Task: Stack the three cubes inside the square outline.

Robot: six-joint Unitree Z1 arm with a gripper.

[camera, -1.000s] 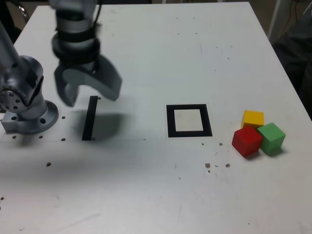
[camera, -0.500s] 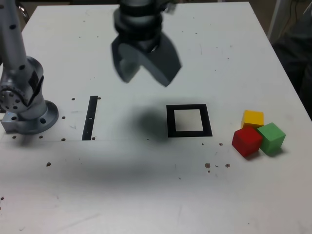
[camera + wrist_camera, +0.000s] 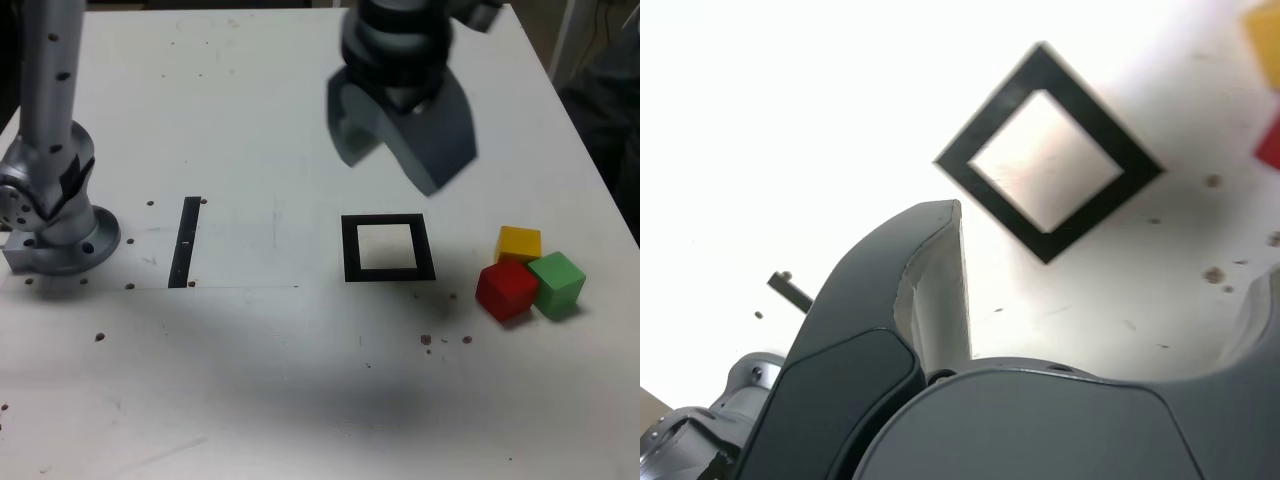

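Three cubes sit bunched together on the white table at the exterior view's right: a red cube [image 3: 506, 289] in front, a yellow cube [image 3: 519, 243] behind it and a green cube [image 3: 556, 283] to the right. The square outline [image 3: 388, 248], black with a white centre, lies left of them with nothing inside; the wrist view shows the square outline [image 3: 1048, 153] too, with slivers of the yellow cube [image 3: 1263, 27] and red cube [image 3: 1271, 148] at the frame edge. My gripper [image 3: 392, 168] hangs open and empty in the air above and behind the outline.
A narrow black strip [image 3: 185, 241] lies at the exterior view's left, next to the arm's grey base [image 3: 55, 225]. Small dark specks dot the table [image 3: 300, 380]. The table's right edge runs to the right of the cubes.
The open gripper has swept from above the black strip across to the right, now hovering above the square outline. The cubes have not moved.
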